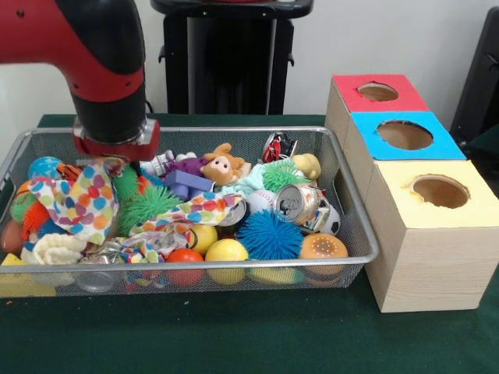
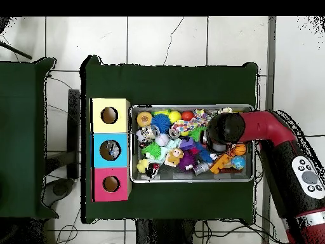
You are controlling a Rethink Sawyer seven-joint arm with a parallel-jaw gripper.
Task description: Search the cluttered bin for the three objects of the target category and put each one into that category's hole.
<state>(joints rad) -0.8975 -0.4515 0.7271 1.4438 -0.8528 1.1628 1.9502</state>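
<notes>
A wire mesh bin [image 1: 355, 234] [image 2: 190, 180] is heaped with mixed toys. My gripper [image 1: 111, 158] has come down into its left end, right over a polka-dot cloth [image 1: 84, 201]; the wrist hides its tips. In the overhead view the arm [image 2: 223, 129] covers that spot. In the pile lie a crushed silver can [image 1: 299, 204], a blue spiky ball [image 1: 269, 235], a yellow ball [image 1: 225, 251], a baseball [image 1: 260, 201] and a brown plush animal [image 1: 221, 166]. Beside the bin stand three boxes with round holes: red [image 1: 377, 92] [image 2: 110, 184], blue [image 1: 404, 135] [image 2: 109, 150] and yellow [image 1: 440, 192] [image 2: 109, 115].
A second crushed can [image 1: 277, 146] rests against the bin's back wall. Green spiky balls [image 1: 146, 202], an orange dotted ball [image 1: 323, 248] and a soccer ball [image 1: 330, 221] crowd the rest of the pile. Green cloth [image 1: 249, 335] covers the table. Something grey shows inside the blue box's hole in the overhead view.
</notes>
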